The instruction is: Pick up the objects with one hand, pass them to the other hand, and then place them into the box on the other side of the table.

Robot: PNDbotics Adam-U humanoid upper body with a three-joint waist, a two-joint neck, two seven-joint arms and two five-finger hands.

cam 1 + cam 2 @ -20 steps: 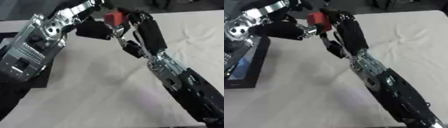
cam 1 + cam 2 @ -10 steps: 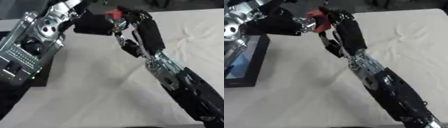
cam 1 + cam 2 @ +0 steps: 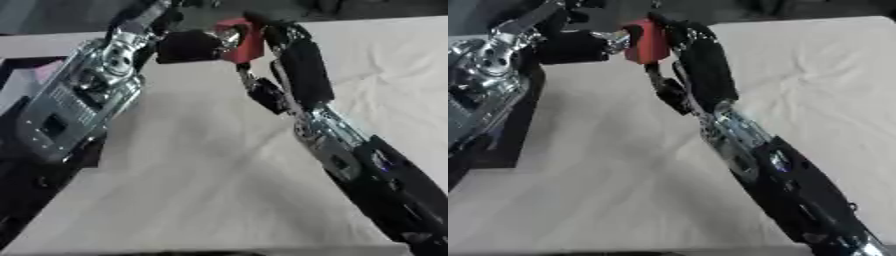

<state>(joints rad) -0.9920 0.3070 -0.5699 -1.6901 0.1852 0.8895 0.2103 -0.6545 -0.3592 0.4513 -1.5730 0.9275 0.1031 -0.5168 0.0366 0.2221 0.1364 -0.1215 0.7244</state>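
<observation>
In the left eye view my right hand [image 3: 293, 60] reaches up from the lower right of the frame toward the top centre, fingers curled round a red block [image 3: 242, 39] that sits high in the frame, well above the table [image 3: 201, 190]. My left hand [image 3: 188, 46] comes in from the upper left and meets the same red block from the other side; its dark fingers touch the block's left face, but I cannot tell whether they are closed on it or only resting against it. My left forearm, silver and boxy, fills the left middle of the frame. Under it, at the left edge, part of a dark box [image 3: 26, 80] shows, with a pale pinkish inside. The table is covered in a pale cloth with creases at the upper right

In the right eye view the red block [image 3: 647, 40] is again at the top, a little left of centre, held between my two hands above the cloth. My right hand [image 3: 702, 60] wraps it from the right; my left hand [image 3: 579, 45] presses in from the left. The dark box [image 3: 518, 125] stands along the left edge, mostly hidden behind my left arm
</observation>
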